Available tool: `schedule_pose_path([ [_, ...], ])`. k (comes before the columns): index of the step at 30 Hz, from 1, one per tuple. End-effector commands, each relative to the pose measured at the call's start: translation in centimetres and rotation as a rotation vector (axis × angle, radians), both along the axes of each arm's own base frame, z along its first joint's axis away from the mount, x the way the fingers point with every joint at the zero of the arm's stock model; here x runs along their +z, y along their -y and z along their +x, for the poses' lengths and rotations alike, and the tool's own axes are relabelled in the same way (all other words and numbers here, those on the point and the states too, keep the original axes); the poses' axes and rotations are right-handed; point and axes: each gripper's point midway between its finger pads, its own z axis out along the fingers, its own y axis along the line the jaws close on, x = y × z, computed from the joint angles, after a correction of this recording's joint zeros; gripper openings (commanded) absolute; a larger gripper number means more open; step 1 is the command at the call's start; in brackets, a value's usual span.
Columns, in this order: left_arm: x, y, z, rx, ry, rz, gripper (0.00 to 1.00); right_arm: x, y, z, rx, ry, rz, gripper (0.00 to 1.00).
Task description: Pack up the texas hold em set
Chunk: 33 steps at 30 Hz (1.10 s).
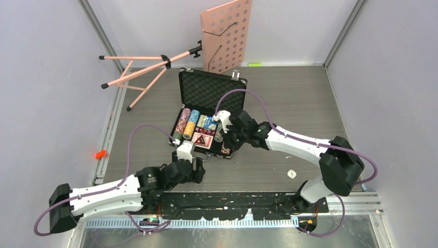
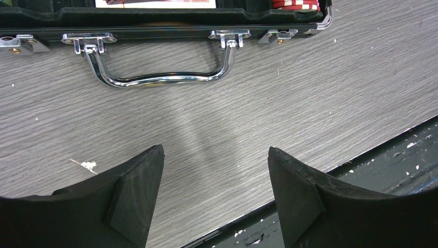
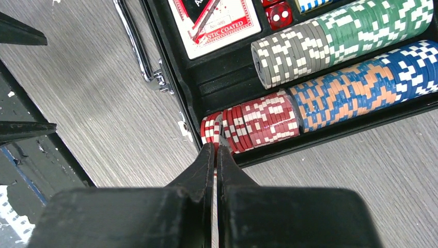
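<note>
Card deck [image 3: 214, 26]: partial print "STIC COATED"; smaller line above partly readable.

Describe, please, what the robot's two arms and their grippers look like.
The left arm and right arm have white link shells and black joint housings, with purple cables looping alongside. The left gripper and right gripper have black, tapering wedge-shaped fingers.

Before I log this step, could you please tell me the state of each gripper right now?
Left gripper: open, holding nothing.
Right gripper: closed, fingers at the red chips, holding a red-and-white chip.
</note>
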Motion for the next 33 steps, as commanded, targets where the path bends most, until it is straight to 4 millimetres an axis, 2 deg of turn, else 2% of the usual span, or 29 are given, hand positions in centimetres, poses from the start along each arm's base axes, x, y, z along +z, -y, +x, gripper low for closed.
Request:
schedule_pose_path([
  [1, 1.4, 0.8, 0.5, 0.003, 0.025, -0.054, 0.76, 1.0, -0.9, 0.9, 0.007, 0.054, 0.029, 0.01],
  [7, 1.4, 1.2, 0.6, -0.004, 0.021, -0.061, 0.76, 4.0, -2.3, -0.9, 0.093, 0.034, 0.155, 0.01],
  [10, 1.5, 1.4, 0.6, -0.008, 0.019, -0.062, 0.76, 4.5, -2.4, -1.8, 0.123, 0.026, 0.193, 0.01],
  [17, 1.4, 1.5, 0.5, -0.015, 0.015, -0.066, 0.76, 2.2, -1.8, -2.3, 0.114, -0.030, 0.138, 0.01],
  [26, 1.4, 1.6, 0.6, -0.017, 0.016, -0.065, 0.76, 0.5, -1.5, -1.9, 0.102, -0.035, 0.086, 0.01],
  [30, 1.4, 1.7, 0.6, -0.020, 0.013, -0.065, 0.76, -0.3, -1.6, -1.5, 0.092, -0.033, 0.056, 0.01],
  [33, 1.3, 1.5, 0.6, -0.016, 0.012, -0.061, 0.76, -0.5, -1.1, -0.3, 0.035, 0.009, 0.028, 0.01],
])
